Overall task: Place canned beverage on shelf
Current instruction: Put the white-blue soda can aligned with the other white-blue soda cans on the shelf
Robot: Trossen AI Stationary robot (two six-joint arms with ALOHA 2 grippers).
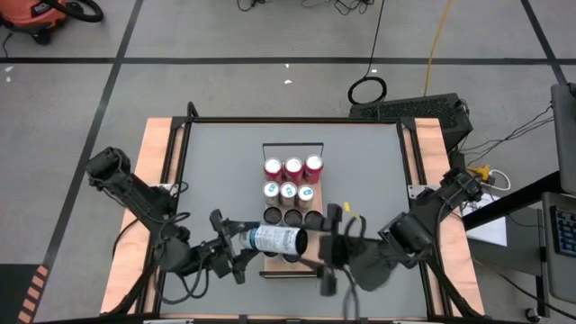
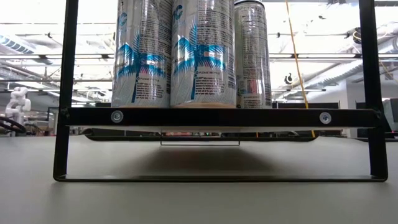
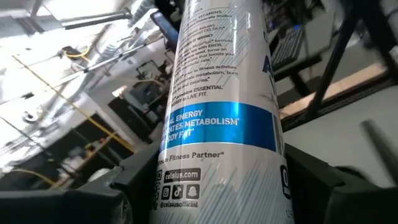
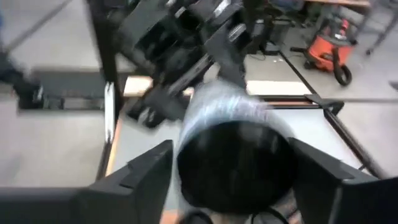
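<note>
**Can passing between two grippers above the shelf's near end**

From above, the white-and-blue can (image 1: 274,239) is lying on its side in the air over the near end of the shelf (image 1: 318,193), where rows of red, white and dark cans (image 1: 292,191) are already standing toward the wire rail. The left gripper (image 1: 236,245) is clamping the can at one end, while the right gripper (image 1: 326,247) is sitting at the other end.

At table height, neither arm is showing; tall cans (image 2: 198,53) are standing on the raised shelf bar (image 2: 217,117).

The left wrist camera is looking along the can (image 3: 217,118), its fingers (image 3: 311,171) pressing on both sides of the label.

The right wrist camera is facing the can's dark end (image 4: 235,163), with its fingers (image 4: 144,171) standing spread on either side, not visibly touching.

The risk here is a botched handover: if the left gripper lets go before the right one is pinching firmly, the can is likely to drop and topple the standing rows.
</note>
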